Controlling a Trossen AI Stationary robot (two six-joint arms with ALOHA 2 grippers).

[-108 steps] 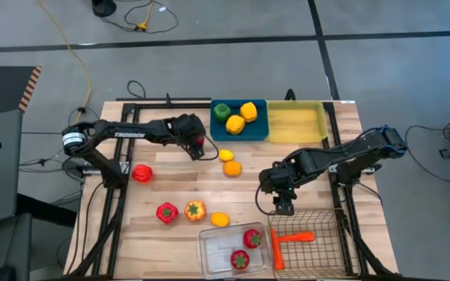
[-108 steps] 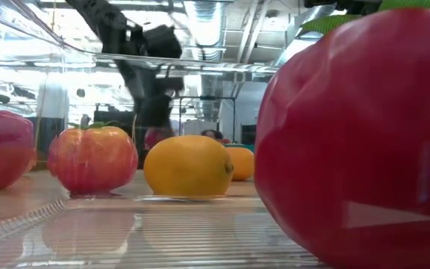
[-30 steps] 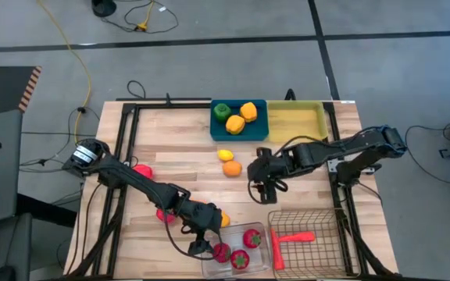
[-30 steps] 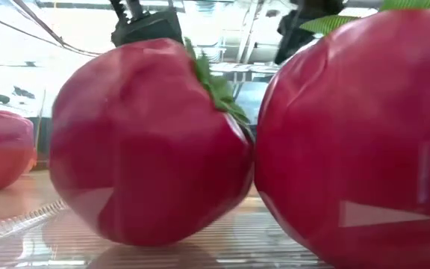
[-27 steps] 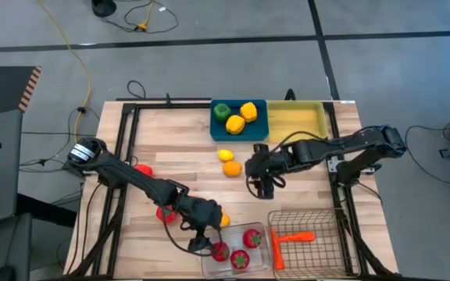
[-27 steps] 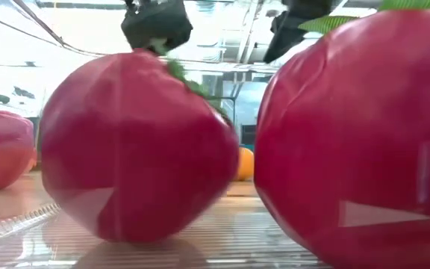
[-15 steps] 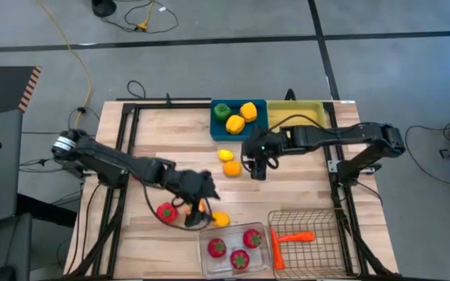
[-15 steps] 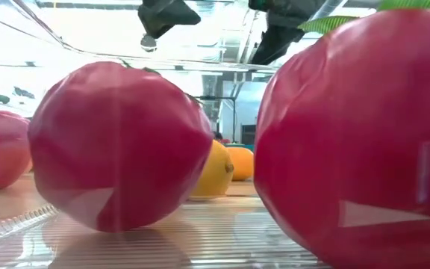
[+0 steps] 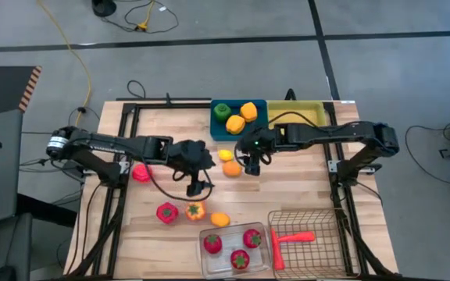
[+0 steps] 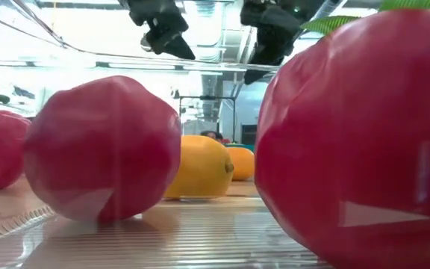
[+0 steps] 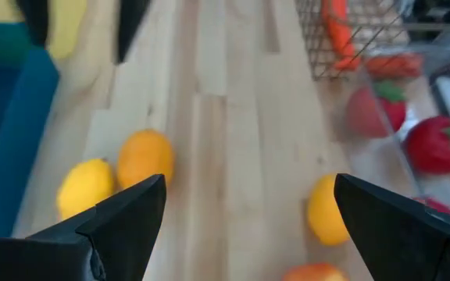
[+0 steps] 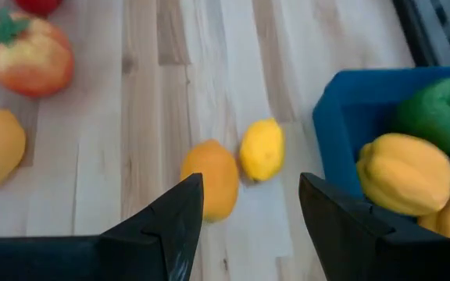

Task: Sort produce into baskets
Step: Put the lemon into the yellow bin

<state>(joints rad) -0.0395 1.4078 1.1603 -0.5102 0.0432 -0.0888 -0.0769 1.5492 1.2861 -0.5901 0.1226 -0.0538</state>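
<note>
Where it stands, clear bin point(image 9: 266, 262) holds three berries point(image 9: 213, 243).

Three berries point(image 9: 212, 243), four baskets point(image 9: 239, 133)

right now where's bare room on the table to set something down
Free: the wood left of the blue tray, and the strip between the yellow tray and the wire basket. Crowded: the middle around the orange and lemon, and the clear bin.
</note>
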